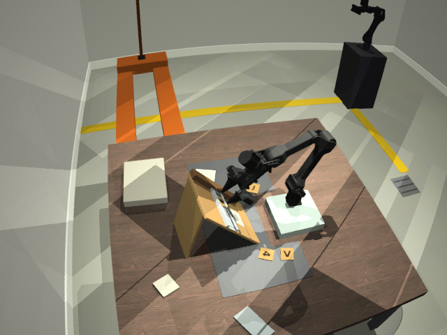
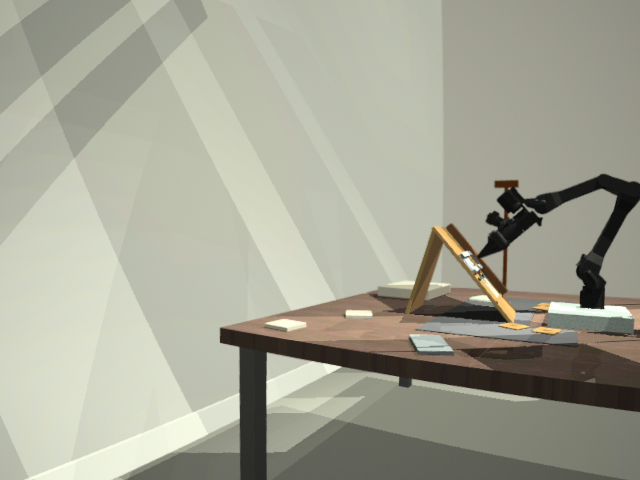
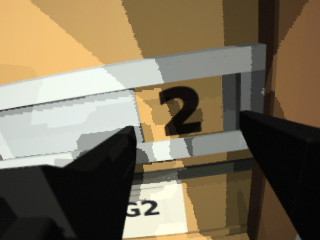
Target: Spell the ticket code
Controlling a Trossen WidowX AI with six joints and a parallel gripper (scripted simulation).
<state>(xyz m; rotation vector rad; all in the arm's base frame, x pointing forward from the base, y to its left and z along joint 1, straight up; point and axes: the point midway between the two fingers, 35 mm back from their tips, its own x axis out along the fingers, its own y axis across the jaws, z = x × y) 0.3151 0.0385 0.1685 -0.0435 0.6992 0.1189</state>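
The tilted board (image 1: 208, 206) (image 2: 424, 276) bears the pale letter rail (image 3: 200, 63) (image 2: 470, 261). A tile marked 2 (image 3: 150, 112) lies in the rail near its right end in the wrist view; a narrow grey strip shows between them. My gripper (image 1: 225, 197) (image 3: 187, 126) is open and empty, its fingertips either side of the tile at the rail. The ticket (image 3: 167, 225) below ends in "G2"; the left finger hides the rest. Tiles marked 4 (image 1: 266, 254) (image 2: 513, 326) and V (image 1: 286, 253) (image 2: 546, 330), and one with a hooked mark (image 1: 253, 188), lie flat.
A grey mat (image 1: 248, 279) lies under the board. My arm stands on a pale green block (image 1: 297, 220). A cream box (image 1: 144, 180) is left of the board. A small cream block (image 1: 165, 285) and a grey-blue slab (image 1: 253, 320) lie toward the near edge in the top view.
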